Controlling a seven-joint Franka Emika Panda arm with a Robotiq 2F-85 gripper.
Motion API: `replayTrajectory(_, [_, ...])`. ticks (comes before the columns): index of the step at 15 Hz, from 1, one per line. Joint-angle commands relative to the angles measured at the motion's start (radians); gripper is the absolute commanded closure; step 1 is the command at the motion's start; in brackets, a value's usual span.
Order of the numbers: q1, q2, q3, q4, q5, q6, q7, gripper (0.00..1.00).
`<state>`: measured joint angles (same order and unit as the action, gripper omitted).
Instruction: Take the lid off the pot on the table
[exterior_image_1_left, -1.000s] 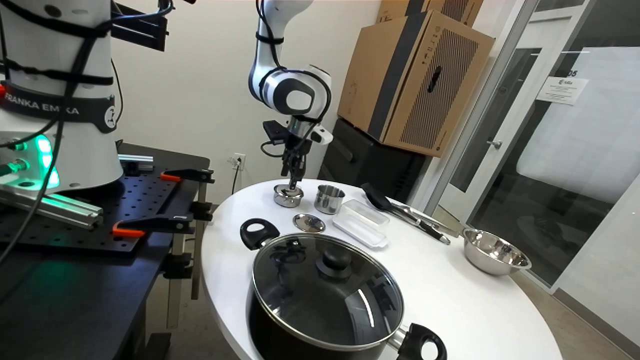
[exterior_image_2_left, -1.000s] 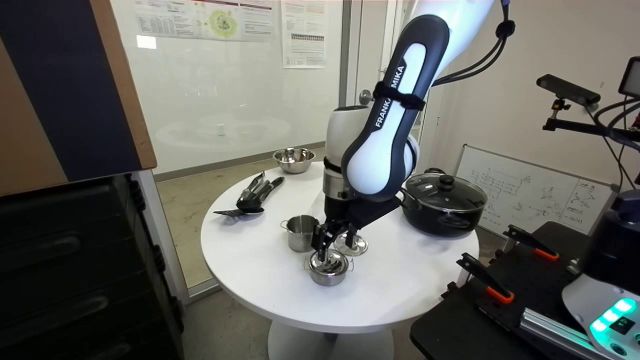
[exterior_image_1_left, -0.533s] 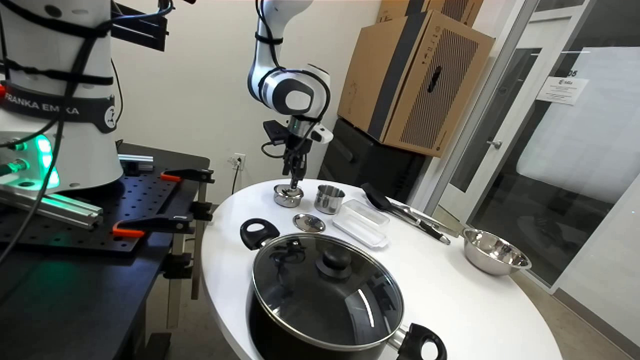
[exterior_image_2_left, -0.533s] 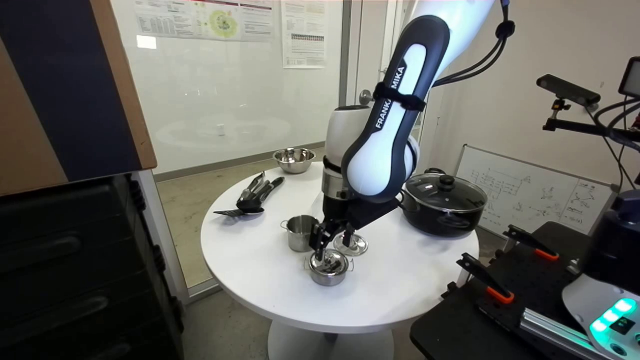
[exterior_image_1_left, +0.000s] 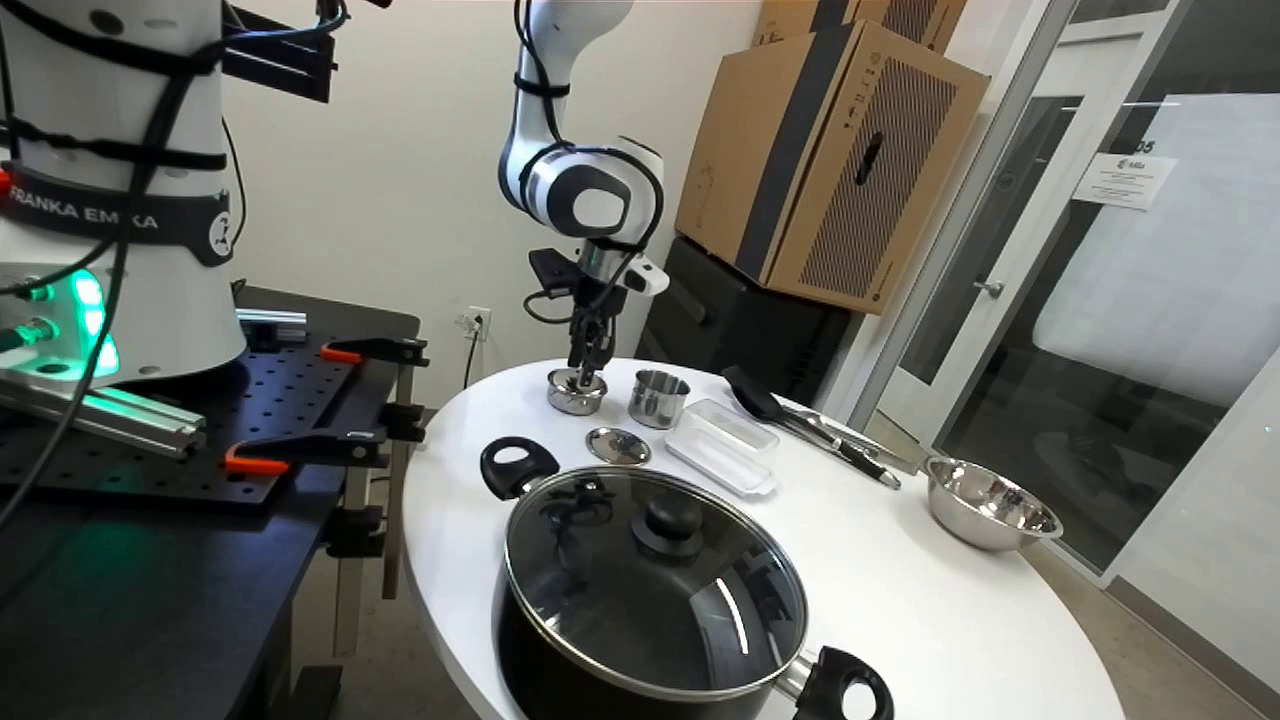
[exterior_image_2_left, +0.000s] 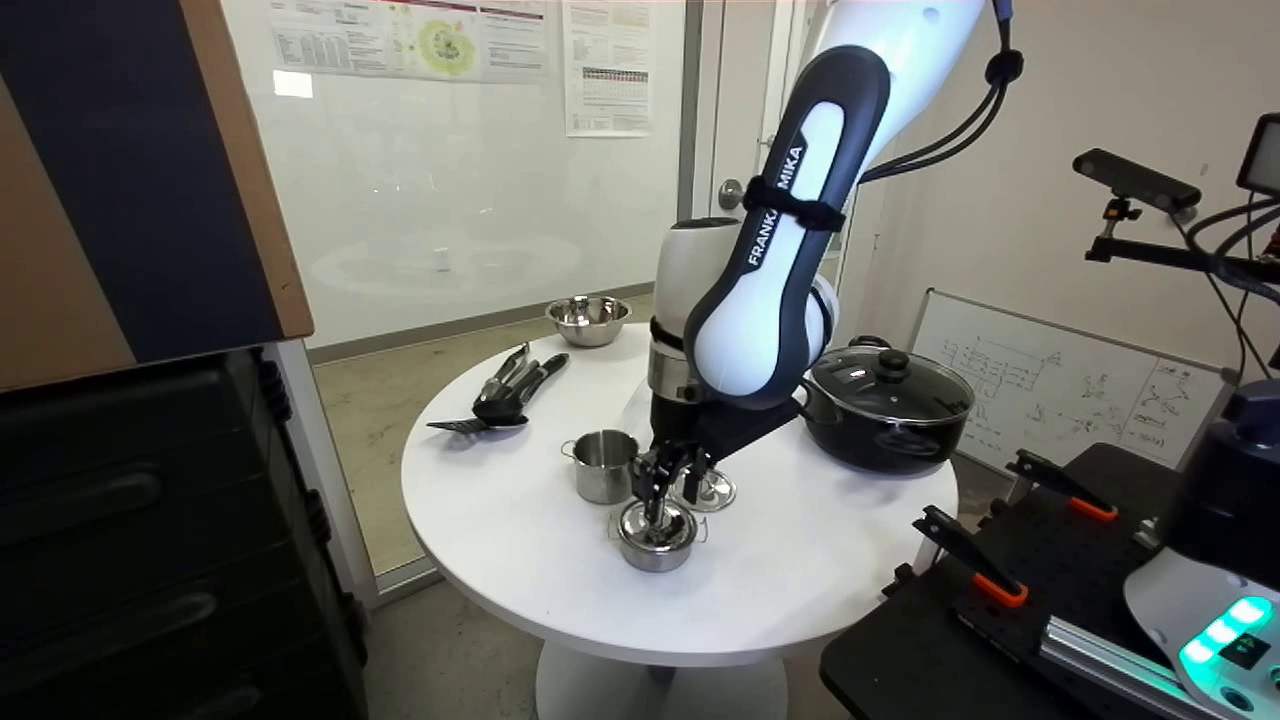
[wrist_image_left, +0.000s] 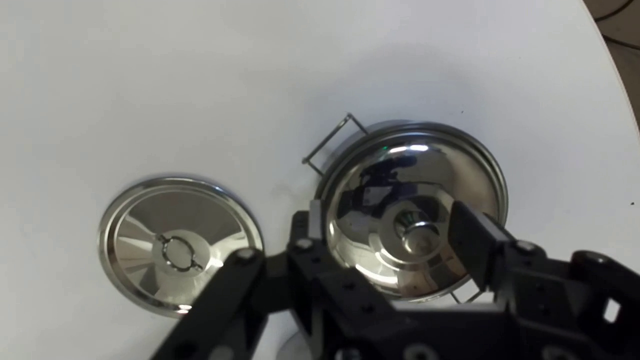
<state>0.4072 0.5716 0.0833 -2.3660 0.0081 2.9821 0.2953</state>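
Observation:
A small shiny steel pot (exterior_image_1_left: 576, 399) stands on the round white table (exterior_image_1_left: 900, 620); it also shows in an exterior view (exterior_image_2_left: 656, 556). Its domed steel lid (wrist_image_left: 360, 200) sits on it, with a round knob (wrist_image_left: 421, 239) in the middle. My gripper (wrist_image_left: 387, 224) points down over this lid. In the wrist view its two fingers are apart, with the knob between them, nearer the right finger. In both exterior views the fingers (exterior_image_1_left: 588, 378) (exterior_image_2_left: 674, 503) are at the lid, close above or touching it; I cannot tell which.
A loose steel lid (wrist_image_left: 180, 245) lies beside the pot. An open steel cup-like pot (exterior_image_2_left: 604, 468) stands close by. A big black pot with glass lid (exterior_image_1_left: 650, 590), clear plastic containers (exterior_image_1_left: 720, 450), black utensils (exterior_image_1_left: 800, 425) and a steel bowl (exterior_image_1_left: 990, 505) share the table.
The arm has come down slightly, and the fingers are lower at the lid. In an exterior view the gripper has shifted a little to the right. The pot and lid have not moved.

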Motion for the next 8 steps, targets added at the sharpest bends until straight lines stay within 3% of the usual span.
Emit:
replayTrajectory(1, [0.017,0.029,-0.008,0.026,0.007,0.011,-0.006,0.65])
replayTrajectory(7, [0.036,0.041,-0.005,0.047,0.004,0.006,-0.007,0.70])
replayTrajectory(8, [0.031,0.039,-0.004,0.046,0.004,0.006,-0.013,0.91])
